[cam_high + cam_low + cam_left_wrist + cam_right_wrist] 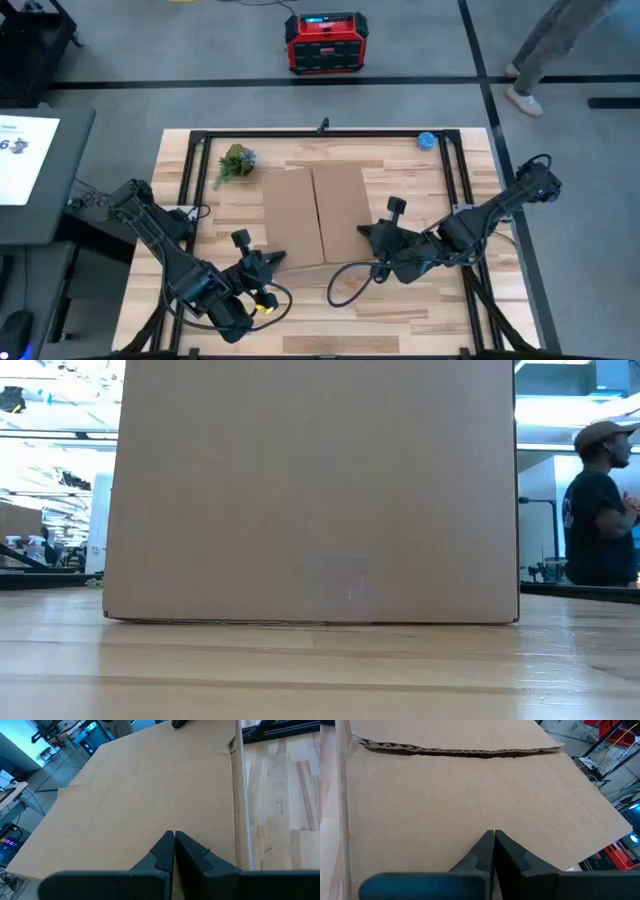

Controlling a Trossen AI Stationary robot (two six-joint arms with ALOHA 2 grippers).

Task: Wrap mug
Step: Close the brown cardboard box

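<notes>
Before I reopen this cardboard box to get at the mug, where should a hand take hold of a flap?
Probably the right flap of the cardboard box, at its centre-seam edge, coming from above. The right wrist view shows it slightly raised over the other flap; the rest lies flat.

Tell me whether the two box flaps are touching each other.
Cannot tell. The right wrist view shows one flap beside the other flap, its corrugated edge slightly raised over a dark line; contact unclear.

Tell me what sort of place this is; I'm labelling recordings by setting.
Probably a robotics lab or workshop: a pale wooden table with a black frame, a tall brown cardboard box, a red portable power unit on grey floor, workbenches behind.
</notes>
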